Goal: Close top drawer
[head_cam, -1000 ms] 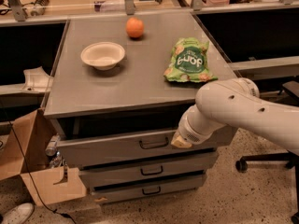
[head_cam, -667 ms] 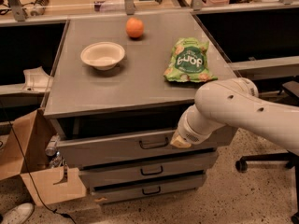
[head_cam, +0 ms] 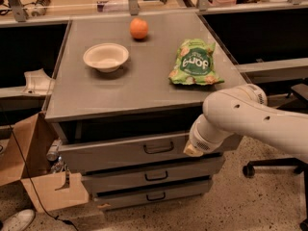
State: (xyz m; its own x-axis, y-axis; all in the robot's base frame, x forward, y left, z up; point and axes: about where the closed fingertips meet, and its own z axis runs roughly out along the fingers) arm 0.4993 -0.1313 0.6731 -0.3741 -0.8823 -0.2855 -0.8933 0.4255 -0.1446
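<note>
The top drawer (head_cam: 115, 153) is the tall grey front just under the cabinet top, with a small black loop handle (head_cam: 159, 148) at its centre. It stands out a little, with a dark gap above it below the tabletop. My white arm comes in from the right and bends down in front of the drawer's right end. My gripper (head_cam: 193, 150) is at the arm's tip, against the drawer front to the right of the handle. The arm's wrist hides all but its fingertips from view.
Two shallower grey drawers (head_cam: 154, 176) sit below. On the cabinet top (head_cam: 77, 95) are a white bowl (head_cam: 106, 57), an orange (head_cam: 138, 29) and a green chip bag (head_cam: 195, 64). A cardboard box (head_cam: 29, 177) stands at the left, a chair base (head_cam: 269, 167) at the right.
</note>
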